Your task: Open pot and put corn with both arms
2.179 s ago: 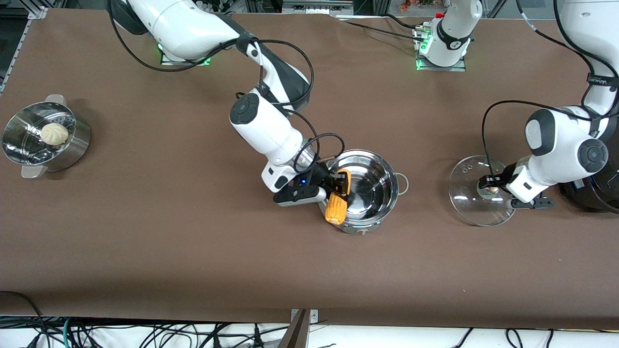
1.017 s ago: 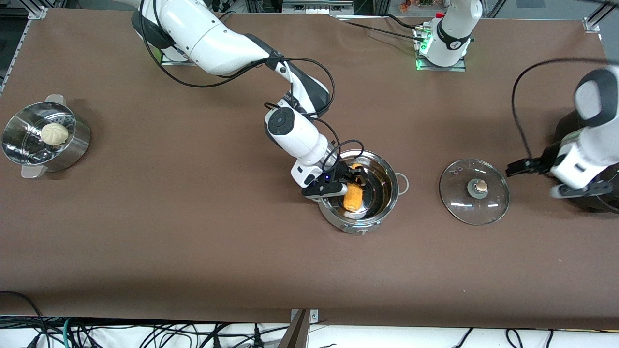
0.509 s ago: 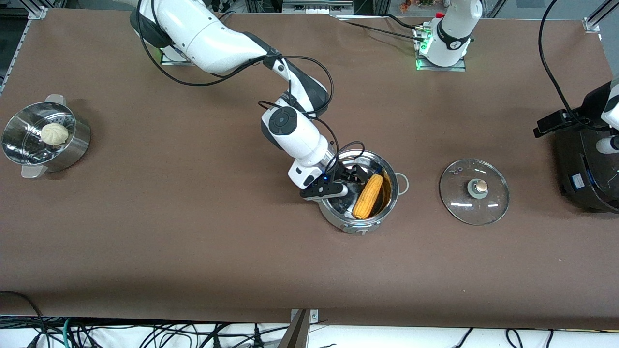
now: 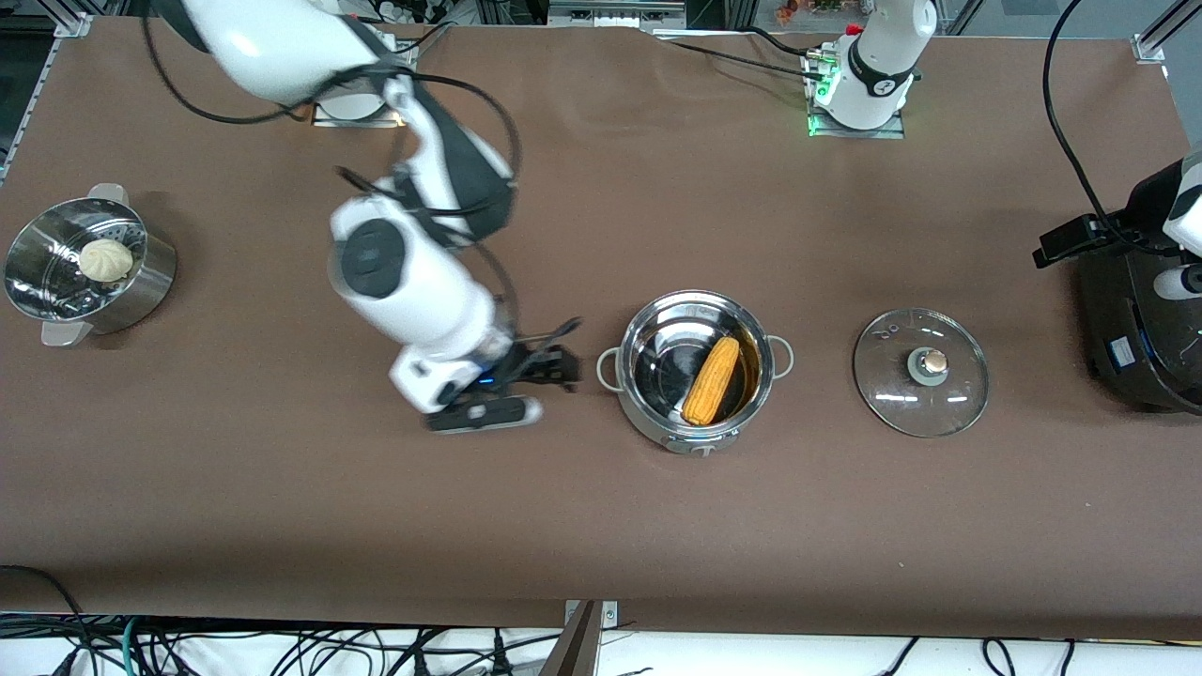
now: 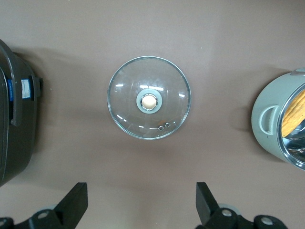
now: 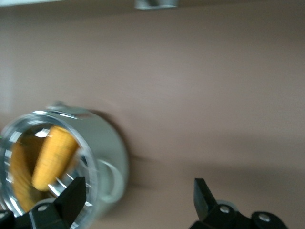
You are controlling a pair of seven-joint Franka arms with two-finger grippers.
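The stainless-steel pot stands uncovered at mid-table, round and shiny, with a small grey loop handle at each side. The corn, a yellow-orange cob with its kernels showing, lies slantwise inside the pot on its floor. The glass lid, clear with a tan knob at its centre, lies flat on the table beside the pot, toward the left arm's end. The right gripper, fingers spread and empty, hangs over bare table beside the pot. The left gripper, fingers spread and empty, is over the table between the lid and the black cooker. A steel steamer holding a bun stands at the right arm's end.
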